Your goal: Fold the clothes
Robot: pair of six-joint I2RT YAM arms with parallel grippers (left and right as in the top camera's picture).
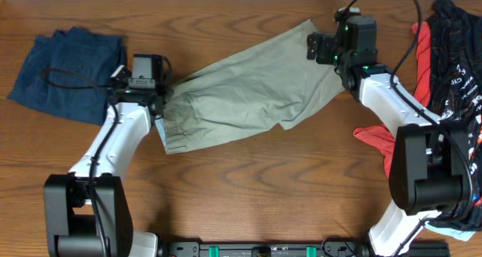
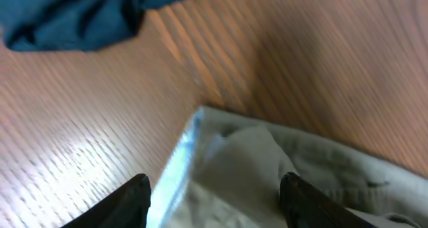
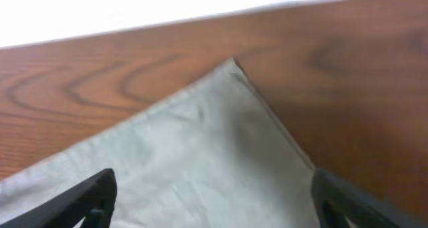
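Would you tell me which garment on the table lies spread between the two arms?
The light khaki-beige cotton shorts at centre; the dark navy garment sits far left, the black-and-red ones far right.

no legible txt anywhere

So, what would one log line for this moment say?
shorts: lying diagonally on table | left end effector: open over waistband | right end effector: open over leg corner
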